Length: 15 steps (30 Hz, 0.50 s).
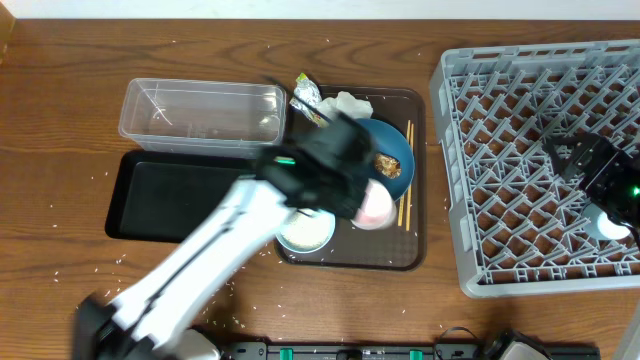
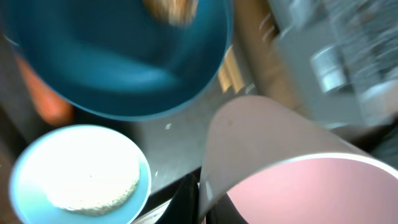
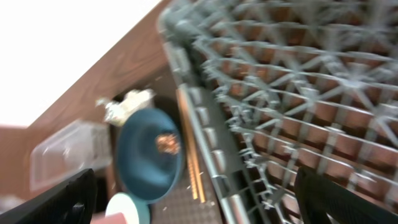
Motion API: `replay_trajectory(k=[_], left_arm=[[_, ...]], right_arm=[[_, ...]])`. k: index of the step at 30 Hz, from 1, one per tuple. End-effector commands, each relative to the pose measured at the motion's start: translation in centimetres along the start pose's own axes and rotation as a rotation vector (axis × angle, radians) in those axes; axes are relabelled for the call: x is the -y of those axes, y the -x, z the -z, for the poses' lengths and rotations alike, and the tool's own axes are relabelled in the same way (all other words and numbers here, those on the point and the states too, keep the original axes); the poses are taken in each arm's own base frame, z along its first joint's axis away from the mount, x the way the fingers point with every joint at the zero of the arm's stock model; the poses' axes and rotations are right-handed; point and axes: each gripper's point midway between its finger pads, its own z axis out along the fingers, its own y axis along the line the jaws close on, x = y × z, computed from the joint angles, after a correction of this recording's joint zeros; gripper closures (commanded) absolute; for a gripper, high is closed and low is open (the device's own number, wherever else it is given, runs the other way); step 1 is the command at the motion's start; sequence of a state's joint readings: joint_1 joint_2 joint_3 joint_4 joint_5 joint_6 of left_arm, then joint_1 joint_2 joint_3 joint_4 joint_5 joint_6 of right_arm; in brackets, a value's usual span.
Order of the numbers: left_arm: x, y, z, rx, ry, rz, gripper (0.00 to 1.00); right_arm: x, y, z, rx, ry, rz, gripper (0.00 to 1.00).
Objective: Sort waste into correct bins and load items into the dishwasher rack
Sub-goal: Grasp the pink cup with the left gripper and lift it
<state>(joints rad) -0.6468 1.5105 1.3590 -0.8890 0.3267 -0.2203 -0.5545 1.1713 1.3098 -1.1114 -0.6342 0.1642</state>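
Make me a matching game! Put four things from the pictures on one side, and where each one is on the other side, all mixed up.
Things:
1. pink cup
2. brown lump
3. chopsticks
4. tissue

Places:
A. on the blue plate
B. next to the wrapper
C. in the left gripper
D. between plate and rack

Pairs: 1-C, 2-A, 3-D, 4-B

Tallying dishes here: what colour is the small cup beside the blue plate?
Pink; the cup shows best in the left wrist view.
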Motion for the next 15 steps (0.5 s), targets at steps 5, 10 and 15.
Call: replay_trajectory(k=[5,10,15], left_arm=[[1.9,3.1,11.3,0.177,-0.677,0.041,0.94],[2.3,3.7,14.7,0.23,-0.885,0.033,0.94],[3.7,3.7,16.8,0.251,-1.017,-0.04,0.94]], right_arm=[[-11.6,-3.7,2.6,-0.105,0.645,0.291,0.06],[-15.6,-6.6,3.0,-0.181,0.809,0.433,0.08],[-19.4,-9.7,3.2,-0.232,0.942,0.625,0.1]])
